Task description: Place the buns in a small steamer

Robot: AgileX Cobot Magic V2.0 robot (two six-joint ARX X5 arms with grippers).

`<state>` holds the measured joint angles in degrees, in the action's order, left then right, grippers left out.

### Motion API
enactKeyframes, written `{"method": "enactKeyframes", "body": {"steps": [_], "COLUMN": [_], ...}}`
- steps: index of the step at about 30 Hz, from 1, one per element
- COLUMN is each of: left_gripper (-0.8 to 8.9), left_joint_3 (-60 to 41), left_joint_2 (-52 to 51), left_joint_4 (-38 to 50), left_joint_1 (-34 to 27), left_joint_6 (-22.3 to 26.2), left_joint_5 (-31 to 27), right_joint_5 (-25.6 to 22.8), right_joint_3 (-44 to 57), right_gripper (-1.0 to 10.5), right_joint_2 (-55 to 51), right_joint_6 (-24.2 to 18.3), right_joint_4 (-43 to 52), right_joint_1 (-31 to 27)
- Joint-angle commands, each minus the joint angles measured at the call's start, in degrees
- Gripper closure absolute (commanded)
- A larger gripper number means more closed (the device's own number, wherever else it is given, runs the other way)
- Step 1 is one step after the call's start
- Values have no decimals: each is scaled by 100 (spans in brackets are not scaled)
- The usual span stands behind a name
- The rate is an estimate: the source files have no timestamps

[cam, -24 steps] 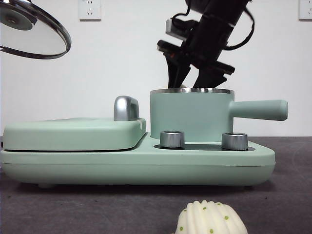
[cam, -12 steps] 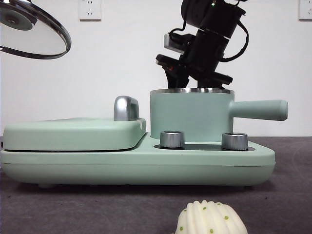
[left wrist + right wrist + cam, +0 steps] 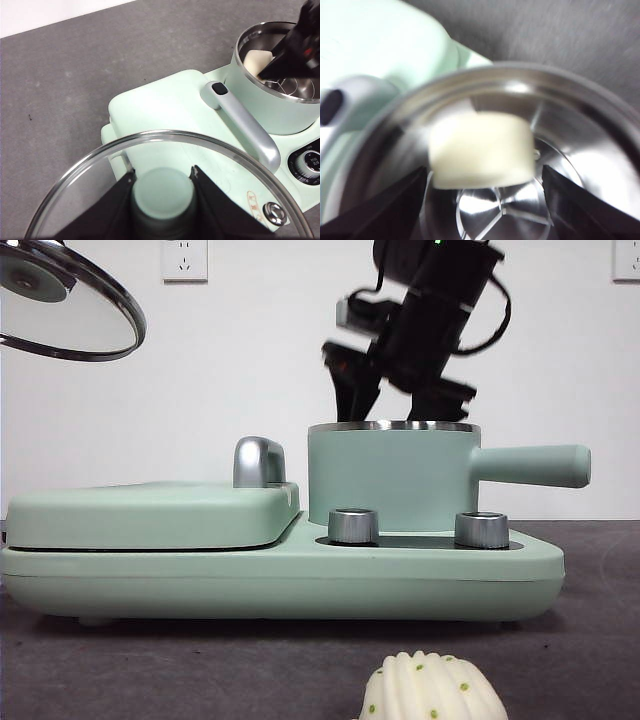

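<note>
Smooth bun (image 3: 479,150): cream-white, pillow-shaped, lying inside the small steamer (image 3: 392,477), between the spread right fingers (image 3: 380,210) and apart from both. Ribbed bun (image 3: 432,690): cream-white dome with small green dots, upright on the bench (image 3: 200,670), well apart from the fingers. Small steamer: mint-green cylinder, steel rim, straight side handle, upright and uncovered. Its glass lid (image 3: 165,150) is held aloft, green knob (image 3: 162,192) clamped between the left fingers (image 3: 107,210).

Flat griddle cover (image 3: 150,512), steel handle (image 3: 245,122), two knobs (image 3: 353,525), perhaps dials
</note>
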<state>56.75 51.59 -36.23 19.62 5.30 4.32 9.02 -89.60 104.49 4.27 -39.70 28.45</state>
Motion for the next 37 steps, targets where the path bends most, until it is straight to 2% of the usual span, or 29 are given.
{"method": "enactKeyframes", "body": {"steps": [1, 3, 5, 11, 14, 19, 26, 32, 37], "left_gripper": [799, 799, 799, 799, 799, 799, 799, 799, 799], "left_joint_3": [90, 90, 90, 90, 90, 90, 90, 90, 90], "left_joint_2": [4, 4, 4, 4, 4, 4, 4, 4, 7], "left_joint_4": [153, 146, 149, 144, 140, 125, 116, 111, 109], "left_joint_1": [11, 11, 11, 11, 11, 11, 11, 11, 11], "left_joint_6": [17, 15, -2, -2, -2, 0, 0, 0, 0], "left_joint_5": [-4, -4, -4, -4, -4, -4, -4, -4, -4], "right_joint_5": [-4, -7, 13, -57, -197, -166, -328, -459, -446], "right_joint_3": [-262, -227, 61, 2371, 3228, 4240, 5115, 5495, 5501], "right_gripper": [577, 578, 591, 591, 591, 591, 590, 508, 507], "right_joint_2": [-354, -704, -1132, -2918, -3576, -4269, -4301, -4065, -3783], "right_joint_6": [-68, -66, -66, -61, -85, -485, -817, -815, -802], "right_joint_4": [-345, -796, -750, 1014, 1543, 1867, 1856, 1939, 1954], "right_joint_1": [52, 131, 297, 1235, 1729, 2457, 3062, 3132, 3143]}}
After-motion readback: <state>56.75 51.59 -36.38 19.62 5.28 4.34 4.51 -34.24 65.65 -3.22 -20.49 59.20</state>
